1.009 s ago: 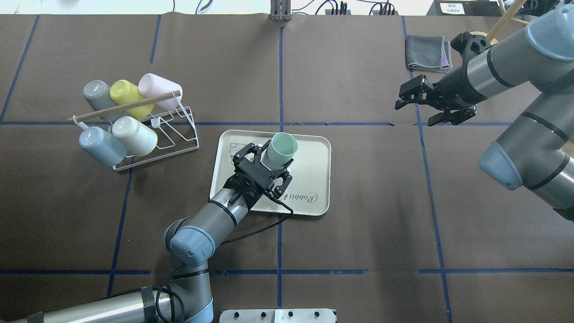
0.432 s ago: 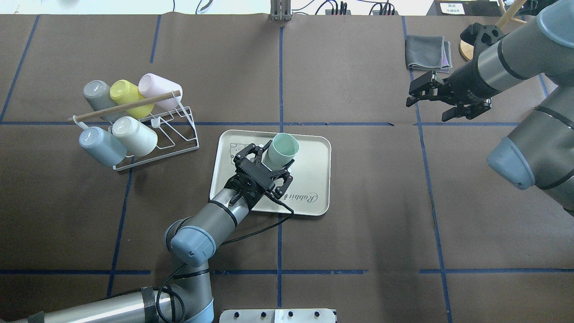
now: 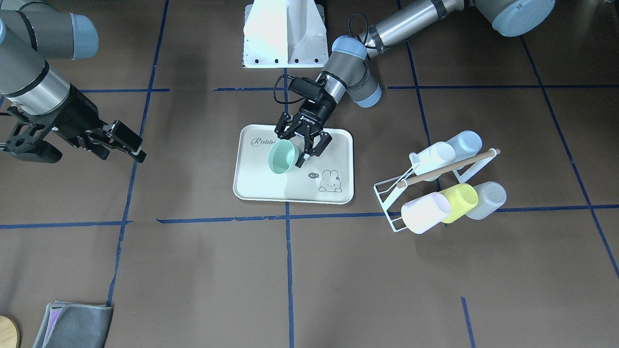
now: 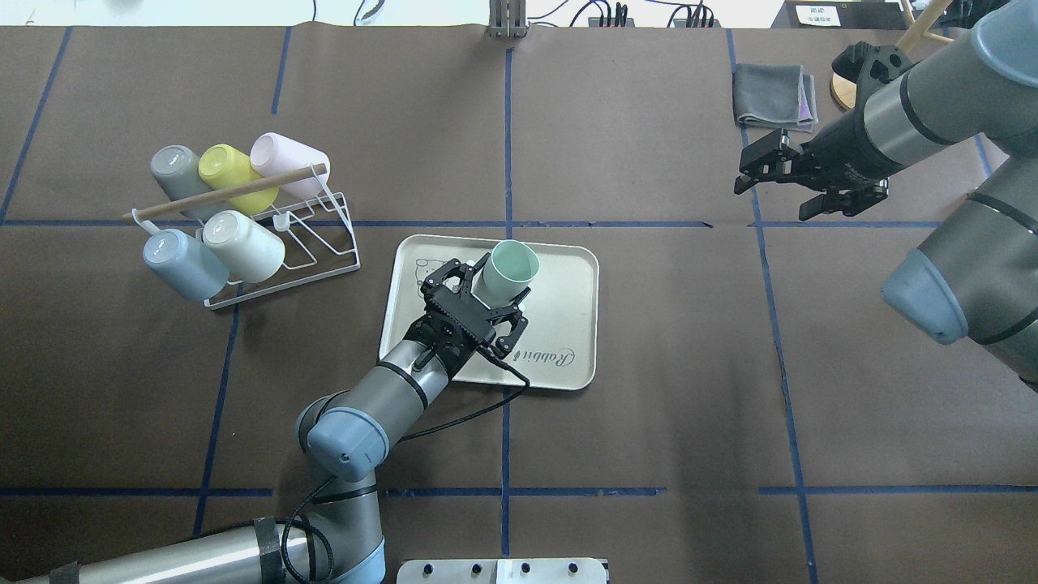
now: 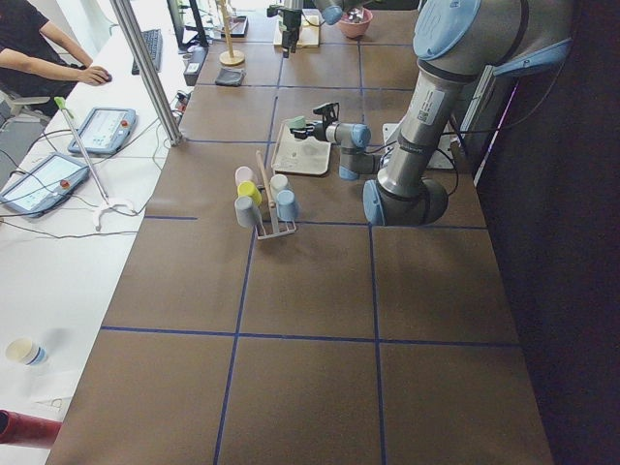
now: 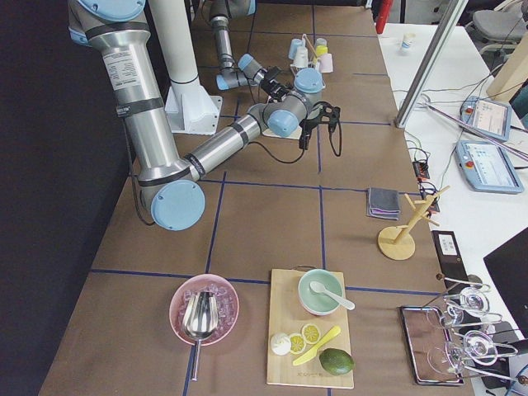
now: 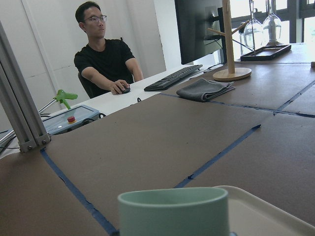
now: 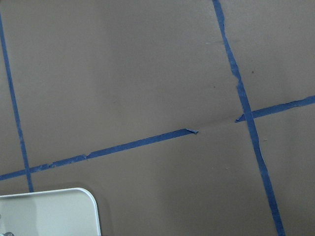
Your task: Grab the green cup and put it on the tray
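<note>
The green cup (image 4: 509, 269) is held tilted near the middle of the tray (image 4: 568, 280), mouth leaning away from the robot, so the placing looks all but done. The left gripper (image 4: 494, 287) reaches in low over the tray's robot-side rim. Its jaws sit on either side of the cup's wall, holding it. The right gripper (image 4: 770, 203) hangs well away from the tray, off its short end on the robot's right, jaws spread and empty.

The risk lies in the withdrawal. The cup is probably light plastic, so a jaw dragging on its wall as the arm backs off could tip it or slide it toward the tray's rim. Rising before the jaws are fully clear would carry the cup off the tray. A slanted retreat could also nudge the tray itself.

The script "Rabbit" (image 4: 548, 357) runs along the tray's robot-side rim. A small speech bubble (image 3: 313, 175) beside the bunny print (image 3: 330, 182), at the tray's far corner, seems to read "hi". White lettering on the left gripper's body is too small to read surely.
</note>
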{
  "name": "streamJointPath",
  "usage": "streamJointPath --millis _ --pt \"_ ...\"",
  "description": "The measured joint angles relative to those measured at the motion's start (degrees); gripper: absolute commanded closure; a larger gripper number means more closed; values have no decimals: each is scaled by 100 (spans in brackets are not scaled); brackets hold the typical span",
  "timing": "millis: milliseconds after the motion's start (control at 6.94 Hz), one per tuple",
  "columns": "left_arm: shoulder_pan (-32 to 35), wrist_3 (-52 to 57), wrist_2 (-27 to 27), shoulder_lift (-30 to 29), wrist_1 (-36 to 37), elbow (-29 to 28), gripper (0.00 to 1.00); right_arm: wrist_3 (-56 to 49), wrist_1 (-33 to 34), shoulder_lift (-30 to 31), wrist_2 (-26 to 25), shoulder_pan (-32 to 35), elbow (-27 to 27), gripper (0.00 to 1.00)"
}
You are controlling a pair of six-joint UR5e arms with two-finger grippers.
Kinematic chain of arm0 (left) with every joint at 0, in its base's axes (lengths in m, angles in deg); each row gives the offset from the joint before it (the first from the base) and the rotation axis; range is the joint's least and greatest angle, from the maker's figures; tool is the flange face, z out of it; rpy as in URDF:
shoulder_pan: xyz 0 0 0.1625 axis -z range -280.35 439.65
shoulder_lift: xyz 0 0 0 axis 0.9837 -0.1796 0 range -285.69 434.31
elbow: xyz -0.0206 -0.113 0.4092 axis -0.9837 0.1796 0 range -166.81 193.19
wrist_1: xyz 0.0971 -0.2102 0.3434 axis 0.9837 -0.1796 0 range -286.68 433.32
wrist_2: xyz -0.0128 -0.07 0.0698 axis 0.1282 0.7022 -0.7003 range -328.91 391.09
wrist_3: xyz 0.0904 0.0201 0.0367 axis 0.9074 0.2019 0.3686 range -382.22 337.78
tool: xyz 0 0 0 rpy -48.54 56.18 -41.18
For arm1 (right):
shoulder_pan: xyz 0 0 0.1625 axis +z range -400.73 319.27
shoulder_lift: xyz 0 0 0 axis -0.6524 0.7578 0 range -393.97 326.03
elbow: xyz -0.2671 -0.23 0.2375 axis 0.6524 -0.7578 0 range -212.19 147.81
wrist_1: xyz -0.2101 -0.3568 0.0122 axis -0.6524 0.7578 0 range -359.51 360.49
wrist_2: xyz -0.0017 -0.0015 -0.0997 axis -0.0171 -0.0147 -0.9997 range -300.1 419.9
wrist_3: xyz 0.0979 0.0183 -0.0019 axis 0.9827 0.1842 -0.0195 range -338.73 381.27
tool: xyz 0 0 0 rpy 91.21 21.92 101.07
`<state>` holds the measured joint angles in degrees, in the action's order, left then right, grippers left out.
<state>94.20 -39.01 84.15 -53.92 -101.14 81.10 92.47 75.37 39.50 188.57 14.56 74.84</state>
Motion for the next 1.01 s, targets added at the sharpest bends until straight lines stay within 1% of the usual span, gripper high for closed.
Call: streamJointPath --millis 432,577,1009 --pt "8 7 -15 7 16 -6 21 0 0 3 0 0 47 0" --pt "10 9 -20 11 17 -4 17 0 0 12 0 0 70 0" --pt "13 12 -40 23 18 0 16 2 0 32 0 -6 95 0"
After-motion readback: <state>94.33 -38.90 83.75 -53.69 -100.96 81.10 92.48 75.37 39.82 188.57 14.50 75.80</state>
